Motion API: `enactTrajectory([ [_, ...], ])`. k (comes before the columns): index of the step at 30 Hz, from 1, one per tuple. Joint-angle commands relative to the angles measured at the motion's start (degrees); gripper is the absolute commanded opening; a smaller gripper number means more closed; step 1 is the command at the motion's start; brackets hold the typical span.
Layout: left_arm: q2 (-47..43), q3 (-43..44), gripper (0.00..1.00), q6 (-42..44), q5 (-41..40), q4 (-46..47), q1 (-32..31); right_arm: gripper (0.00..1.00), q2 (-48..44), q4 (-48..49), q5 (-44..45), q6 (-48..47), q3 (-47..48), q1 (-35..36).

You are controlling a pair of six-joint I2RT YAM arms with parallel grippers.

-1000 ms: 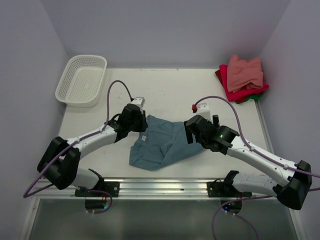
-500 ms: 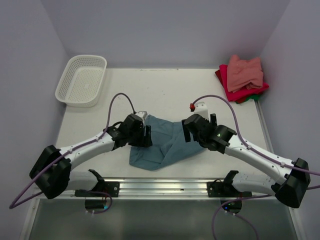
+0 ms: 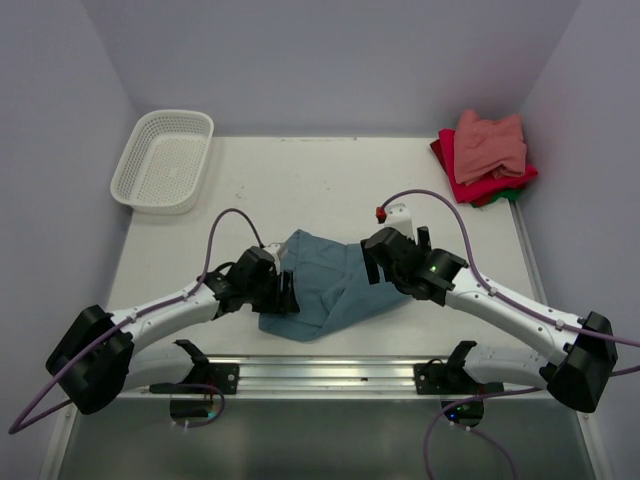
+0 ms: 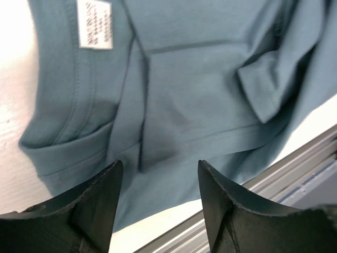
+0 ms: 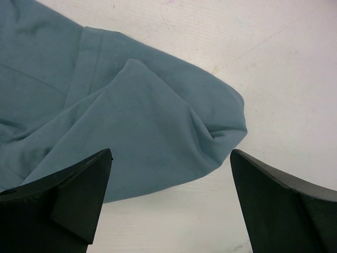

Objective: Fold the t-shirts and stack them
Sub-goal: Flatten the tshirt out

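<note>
A crumpled dusty teal-blue t-shirt [image 3: 325, 285] lies on the white table near the front edge. My left gripper [image 3: 283, 293] is open and empty over its left side; the left wrist view shows the shirt's folds [image 4: 200, 95] and a white neck label [image 4: 95, 23] beyond the jaws. My right gripper [image 3: 374, 262] is open wide and empty over the shirt's right edge, where a rounded fold [image 5: 152, 137] lies between the jaws. A stack of folded salmon-pink [image 3: 489, 143], red [image 3: 461, 186] and green [image 3: 512, 193] shirts sits at the back right corner.
A white mesh basket [image 3: 164, 159] stands at the back left. The metal rail [image 3: 330, 372] runs along the table's front edge, close to the shirt's lower hem. Grey walls enclose the table on three sides.
My left gripper has moved toward the front edge, from the shirt's upper left corner to its lower left part. My right gripper has shifted only slightly. The shirt's top left corner now lies uncovered.
</note>
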Motion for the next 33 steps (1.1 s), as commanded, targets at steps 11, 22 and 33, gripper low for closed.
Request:
enactTrajectory([
  [11, -0.4, 0.85, 0.59, -0.13, 2.06, 4.25, -1.67, 0.99, 0.53, 1.9, 1.26, -0.07, 2.14, 0.3],
  [22, 4.61, -1.44, 0.58, 0.05, 1.71, 8.03, -1.59, 0.99, -0.78, 1.55, 1.61, 0.02, 1.44, 0.3],
  [33, 0.22, -1.7, 0.0, -0.31, 4.52, 10.05, -1.76, 0.99, -0.79, 1.9, 1.79, 0.29, 1.08, 0.3],
])
